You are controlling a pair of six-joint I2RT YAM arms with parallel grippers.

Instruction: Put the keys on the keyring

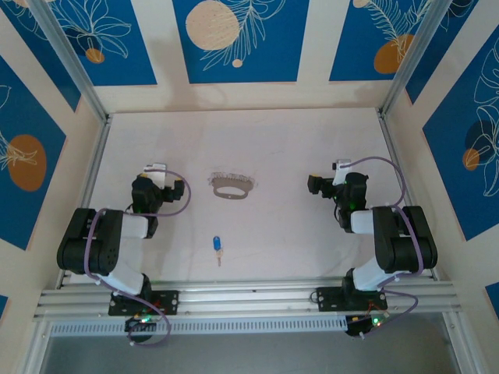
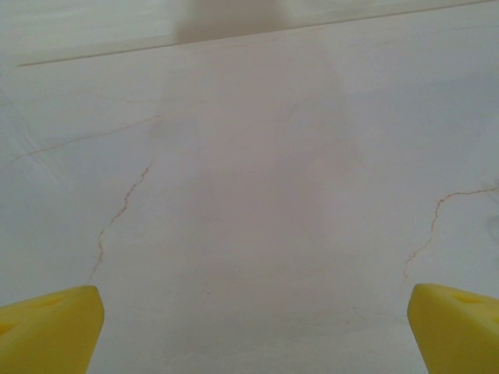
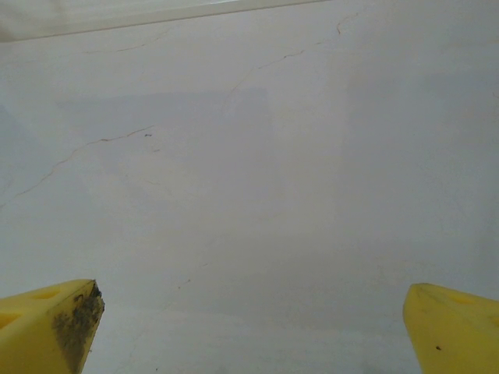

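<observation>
Nothing is held yet, so the step in hand looks to be the first reach for the key [image 1: 217, 245]. The left pincer [image 2: 251, 331] is released, its yellow fingertips [image 2: 48, 327] spread wide over bare tabletop [image 1: 296, 241]. The right pincer [image 3: 251, 331] is likewise released and empty, with a dark smudge on one fingertip [image 3: 54, 323]. In the top view the key lies to the right of the left pincer and back toward the arm bases, well apart from it and farther from the right pincer, so the left arm seems the better one to fetch it. A good grasp would come down square over the blue head with the jaws across its narrow width, since the thin blade lies flat and would probably slip. The keyring [image 1: 231, 187] lies to the right of the left pincer and about level with it, between the two pincers and nearer the left. The right pincer could steady it while the key is brought over. The key is tiny, with a rounded blue plastic head pointing away from the bases and a short pale blade toward them. The keyring is a flat grey-beige oval tag with a large oval hole and silvery chain along its far edge. It is much bigger than the key and lies apart from it.
</observation>
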